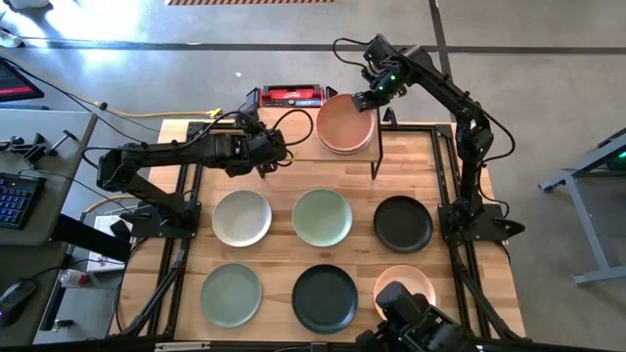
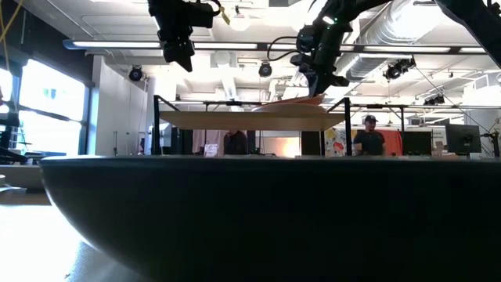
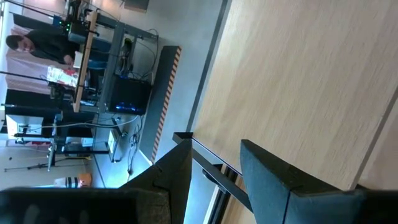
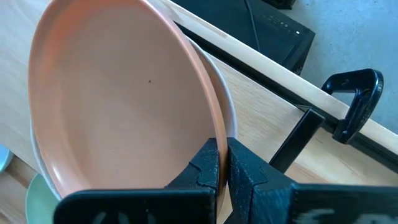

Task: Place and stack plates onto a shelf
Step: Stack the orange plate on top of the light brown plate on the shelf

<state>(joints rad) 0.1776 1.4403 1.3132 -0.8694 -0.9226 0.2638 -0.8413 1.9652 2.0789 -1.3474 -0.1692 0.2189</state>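
A peach plate lies tilted on a white plate, whose rim alone shows, on the right half of the light-wood shelf at the table's far side. My right gripper is shut on the peach plate's rim. My left gripper hangs open and empty above the shelf's left half; its wrist view shows the bare board and the room beyond it past the fingers. In the low view the shelf stands behind a near black plate, with the peach plate on it. My right gripper pinches the peach plate's rim between its two fingers, one on the upper face and one under it, at the plate's far right edge. The fingers slant down from the table's far right. The held edge is raised; the opposite edge rests on the white plate.
On the table stand a white plate, a sage green plate, a black plate, a second green plate, a second black plate and a partly hidden peach plate. A red box lies behind the shelf.
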